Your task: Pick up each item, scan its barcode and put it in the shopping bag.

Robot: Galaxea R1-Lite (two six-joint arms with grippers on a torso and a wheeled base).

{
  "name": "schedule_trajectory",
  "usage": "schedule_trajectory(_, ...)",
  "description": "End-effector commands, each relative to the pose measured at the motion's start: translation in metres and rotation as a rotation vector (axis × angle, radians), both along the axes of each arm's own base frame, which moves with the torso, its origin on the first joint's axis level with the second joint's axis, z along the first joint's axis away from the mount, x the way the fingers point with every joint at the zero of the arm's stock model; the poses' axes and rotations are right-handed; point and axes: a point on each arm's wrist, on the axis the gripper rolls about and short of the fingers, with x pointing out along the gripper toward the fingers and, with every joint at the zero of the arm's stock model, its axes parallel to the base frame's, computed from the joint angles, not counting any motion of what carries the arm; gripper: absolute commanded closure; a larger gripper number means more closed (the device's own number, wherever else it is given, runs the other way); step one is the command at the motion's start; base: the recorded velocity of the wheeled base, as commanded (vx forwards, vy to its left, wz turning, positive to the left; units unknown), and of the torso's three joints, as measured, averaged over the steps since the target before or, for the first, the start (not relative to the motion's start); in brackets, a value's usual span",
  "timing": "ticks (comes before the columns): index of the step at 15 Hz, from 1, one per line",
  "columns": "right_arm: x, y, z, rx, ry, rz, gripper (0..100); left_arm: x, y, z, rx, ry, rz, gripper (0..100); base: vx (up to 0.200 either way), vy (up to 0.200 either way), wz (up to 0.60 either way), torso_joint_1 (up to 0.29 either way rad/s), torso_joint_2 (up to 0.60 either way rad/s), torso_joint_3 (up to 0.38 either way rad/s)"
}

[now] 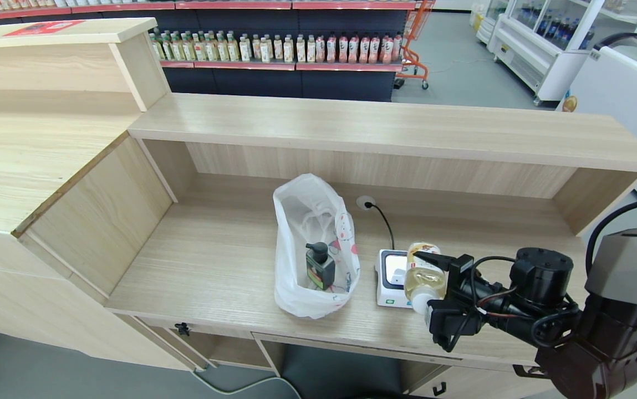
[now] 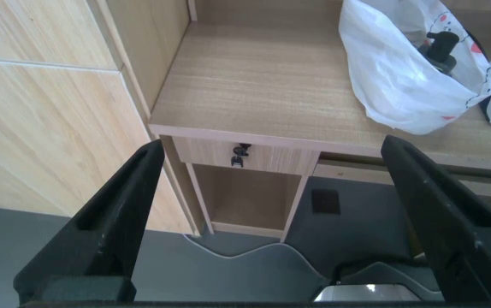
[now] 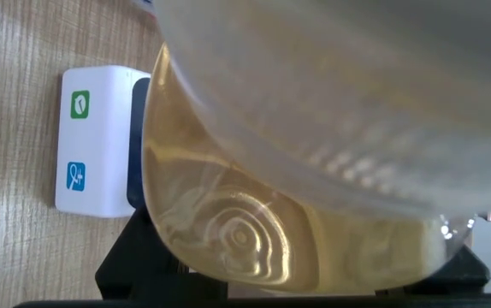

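A clear bottle of yellow drink [image 1: 422,272] with a white cap lies sideways in my right gripper [image 1: 434,282], which is shut on it just above the white barcode scanner [image 1: 391,270]. Up close, the bottle [image 3: 314,171] covers most of the scanner [image 3: 91,145]. To the left of the scanner stands the white shopping bag [image 1: 310,249], open, with a dark pump bottle [image 1: 320,267] upright inside. My left gripper [image 2: 271,222] is open, high in front of the counter's edge, with the bag [image 2: 408,77] far off beyond it.
A black cable [image 1: 383,221] runs from the scanner to a hole in the wooden counter [image 1: 213,260]. A raised shelf [image 1: 385,130] borders the back and wooden walls close both sides. Drawers and an open cubby [image 2: 245,192] lie below the counter edge.
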Motion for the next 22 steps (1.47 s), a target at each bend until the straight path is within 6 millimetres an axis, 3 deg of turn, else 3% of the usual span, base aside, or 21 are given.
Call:
schedule_trajectory(1, 0.001, 0.0, 0.0, 0.004, 0.001, 0.002, 100, 0.0, 0.0, 0.0, 0.0, -0.001, 0.0, 0, 0.0, 0.0, 0.0, 0.0, 0.0, 0.0)
schedule_trajectory(12, 0.005, 0.0, -0.013, 0.028, 0.06, 0.03, 100, 0.0, 0.0, 0.0, 0.0, -0.001, 0.0, 0, 0.0, 0.0, 0.0, 0.0, 0.0, 0.0)
schedule_trajectory(20, 0.009, 0.012, -0.007, 0.048, 0.028, 0.06, 100, 0.0, 0.0, 0.0, 0.0, -0.001, 0.0, 0, 0.0, 0.0, 0.0, 0.0, 0.0, 0.0)
schedule_trajectory(21, 0.008, 0.015, 0.002, 0.064, 0.008, 0.07, 100, 0.0, 0.0, 0.0, 0.0, -0.001, 0.0, 0, 0.0, 0.0, 0.0, 0.0, 0.0, 0.0)
schedule_trajectory(22, 0.006, 0.02, 0.026, 0.135, -0.037, 0.082, 100, 0.0, 0.0, 0.0, 0.0, -0.001, 0.0, 0, 0.0, 0.0, 0.0, 0.0, 0.0, 0.0)
